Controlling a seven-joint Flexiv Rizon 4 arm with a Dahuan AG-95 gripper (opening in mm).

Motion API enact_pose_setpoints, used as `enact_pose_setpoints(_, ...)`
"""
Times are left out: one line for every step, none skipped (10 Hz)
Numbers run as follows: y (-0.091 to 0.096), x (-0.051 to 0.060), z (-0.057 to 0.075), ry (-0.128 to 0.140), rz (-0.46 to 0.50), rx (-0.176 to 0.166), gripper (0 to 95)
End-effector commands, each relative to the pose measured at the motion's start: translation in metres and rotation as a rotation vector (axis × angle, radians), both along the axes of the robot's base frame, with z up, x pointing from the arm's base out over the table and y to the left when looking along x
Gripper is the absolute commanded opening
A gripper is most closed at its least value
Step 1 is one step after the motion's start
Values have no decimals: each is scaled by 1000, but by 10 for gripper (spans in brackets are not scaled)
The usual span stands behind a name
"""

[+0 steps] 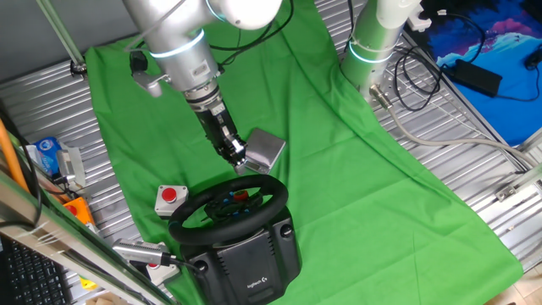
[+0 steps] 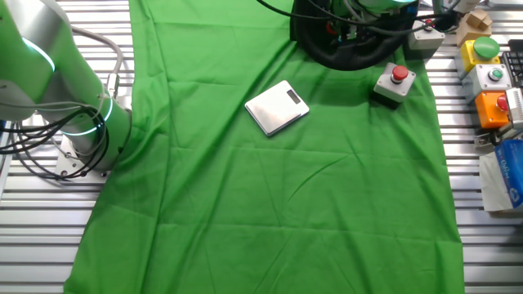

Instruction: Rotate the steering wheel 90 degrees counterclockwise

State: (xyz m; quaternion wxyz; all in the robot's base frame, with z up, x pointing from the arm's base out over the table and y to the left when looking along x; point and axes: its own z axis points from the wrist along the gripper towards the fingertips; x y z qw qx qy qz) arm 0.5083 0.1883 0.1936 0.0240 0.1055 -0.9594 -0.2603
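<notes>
One steering wheel point(image 1: 229, 206), one gripper point(image 1: 238, 163) above.

On your desk point(image 2: 474, 245) the green cloth point(image 2: 286, 204) covers the middle. A flat silver scale point(image 2: 277, 107) lies tilted on it. At the top edge you see only part of the steering wheel point(image 2: 343, 55), its black rim cut off by the frame. Just beside it stands a small box with a red push-button point(image 2: 395, 84). A silver arm base point(image 2: 78, 131) sits at the left, off the cloth.
</notes>
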Motion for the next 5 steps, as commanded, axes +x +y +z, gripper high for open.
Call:
enact_pose_setpoints(3, 7, 8, -1, -14, 36, 0)
enact_pose_setpoints(6, 16, 11, -10, -25, 43, 0)
enact_pose_setpoints(12, 22, 12, -31, -38, 58, 0)
enact_pose_setpoints(21, 31, 13, -37, -69, 89, 0)
enact_pose_setpoints(30, 36, 14, -46, -92, 94, 0)
